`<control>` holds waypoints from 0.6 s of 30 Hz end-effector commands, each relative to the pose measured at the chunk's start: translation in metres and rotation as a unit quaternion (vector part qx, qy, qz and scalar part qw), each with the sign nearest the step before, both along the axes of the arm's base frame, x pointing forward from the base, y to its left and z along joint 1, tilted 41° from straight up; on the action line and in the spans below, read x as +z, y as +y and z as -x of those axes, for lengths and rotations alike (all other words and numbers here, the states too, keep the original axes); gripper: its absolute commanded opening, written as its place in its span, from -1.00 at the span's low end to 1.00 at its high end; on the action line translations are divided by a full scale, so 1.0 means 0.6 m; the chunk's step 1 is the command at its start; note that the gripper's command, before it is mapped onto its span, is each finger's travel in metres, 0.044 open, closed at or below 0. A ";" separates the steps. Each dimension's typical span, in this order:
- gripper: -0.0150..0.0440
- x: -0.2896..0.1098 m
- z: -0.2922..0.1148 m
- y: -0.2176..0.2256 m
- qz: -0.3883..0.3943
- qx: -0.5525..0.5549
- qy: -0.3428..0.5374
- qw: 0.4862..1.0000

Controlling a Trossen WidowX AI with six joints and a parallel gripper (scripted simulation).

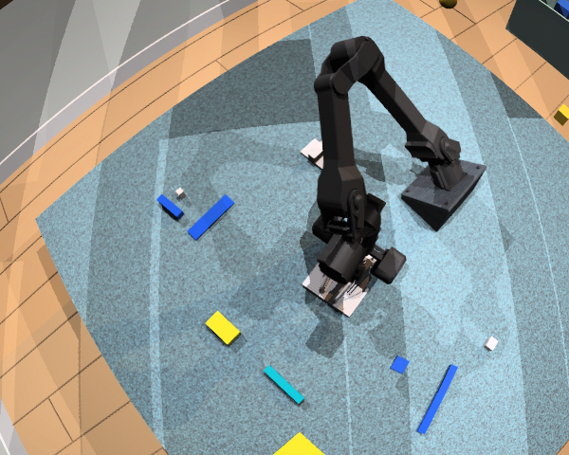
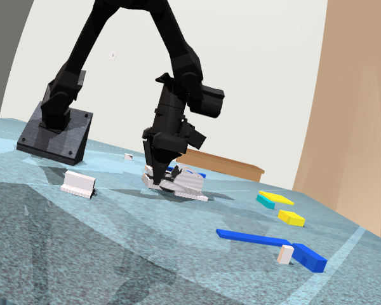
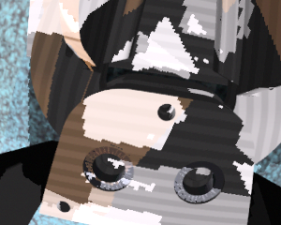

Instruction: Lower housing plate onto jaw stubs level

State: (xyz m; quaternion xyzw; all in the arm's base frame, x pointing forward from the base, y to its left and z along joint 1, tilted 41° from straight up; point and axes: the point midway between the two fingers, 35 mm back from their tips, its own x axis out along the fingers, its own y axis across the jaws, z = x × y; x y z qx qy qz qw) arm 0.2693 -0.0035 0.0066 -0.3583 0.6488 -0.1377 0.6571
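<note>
The housing plate point(image 3: 126, 114) is a pale striped plate with two ringed holes, seen partly in shade in the wrist view. My gripper point(image 3: 151, 167) point(image 2: 157, 181) is shut on it, with a black finger at each side. In the exterior view the plate's edge point(image 2: 147, 169) shows beside the fingers, low over the white base point(image 2: 197, 196) point(image 1: 349, 307). Dark round shapes show inside both holes; I cannot tell whether the stubs are in them. The jaws are mostly hidden under the plate and hand. Any gap beneath the plate is too small to judge.
A white angled bracket point(image 1: 313, 148) point(image 2: 79, 184) stands toward the arm's base point(image 1: 444, 193). A yellow block point(image 1: 222, 327), a cyan bar point(image 1: 284, 385), a small blue block point(image 1: 400, 364) and long blue bars point(image 1: 211, 216) point(image 1: 437, 399) lie around the white base.
</note>
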 end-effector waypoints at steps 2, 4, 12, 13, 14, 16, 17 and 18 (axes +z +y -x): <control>0.70 -0.003 0.000 -0.003 0.002 0.001 0.001 1.000; 0.70 -0.003 -0.001 -0.003 0.002 0.001 0.001 1.000; 0.70 -0.005 -0.001 -0.005 0.002 0.001 0.001 1.000; 0.70 -0.005 -0.001 -0.005 0.002 0.001 0.001 1.000; 0.70 -0.006 -0.001 -0.006 0.002 0.001 0.001 1.000; 0.70 -0.006 -0.001 -0.006 0.002 0.001 0.001 1.000; 0.70 -0.006 -0.001 -0.006 0.002 0.001 0.001 1.000; 0.70 -0.006 -0.001 -0.006 0.002 0.001 0.001 1.000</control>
